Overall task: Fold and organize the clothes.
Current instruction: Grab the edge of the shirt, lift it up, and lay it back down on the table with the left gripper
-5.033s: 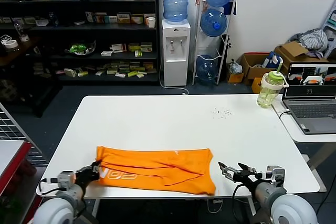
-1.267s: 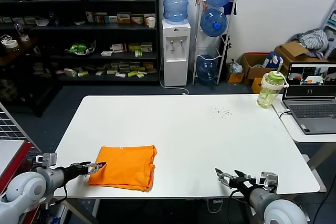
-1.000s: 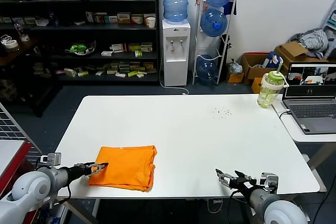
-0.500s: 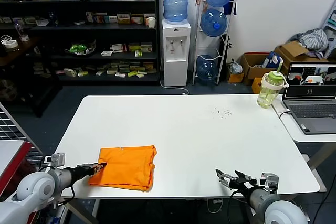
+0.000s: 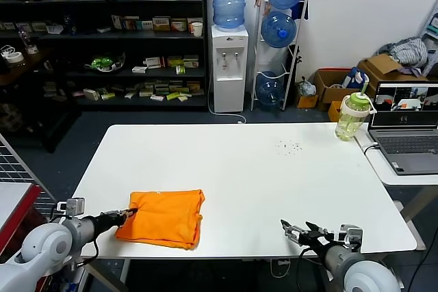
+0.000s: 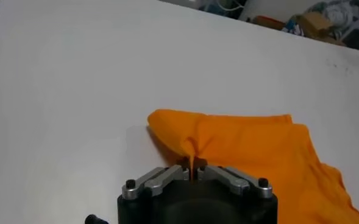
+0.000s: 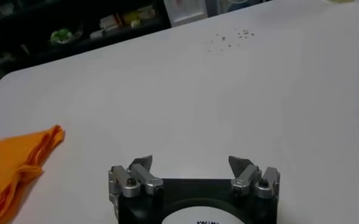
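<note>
1. the orange t-shirt [image 5: 163,217] lies folded into a compact, roughly square bundle on the white table [image 5: 274,176], in the lower left part of the head view, close to the table's near edge.
2. the left gripper [image 5: 130,214] sits at the shirt's left edge, low in the left of the head view, its arm reaching in from the lower left corner.
3. in the left wrist view the left gripper [image 6: 193,171] has its fingers pressed narrowly together, pinching a small raised ridge of the orange t-shirt [image 6: 252,146] between them; the cloth peaks up right at the pinch.
4. the rest of the shirt spreads flat away from that pinch, with a rounded folded corner just beside the fingers.
5. the right gripper [image 5: 299,229] hovers low over the table's near edge in the lower right of the head view, well apart from the shirt.
6. in the right wrist view the right gripper [image 7: 191,163] has its fingers spread wide with nothing between them; only bare white table [image 7: 228,97] lies ahead, and a corner of the orange t-shirt [image 7: 14,158] shows at the left edge of that frame.
7. a green-lidded water bottle [image 5: 352,115] stands at the table's far right corner, beside an open laptop [image 5: 406,128] on an adjoining surface.
8. a scatter of small dark specks [image 5: 290,146] marks the table's far half.
9. behind the table stand a water dispenser [image 5: 228,46], a rack of blue water jugs [image 5: 279,32] and dark shelves [image 5: 102,32] of goods.
</note>
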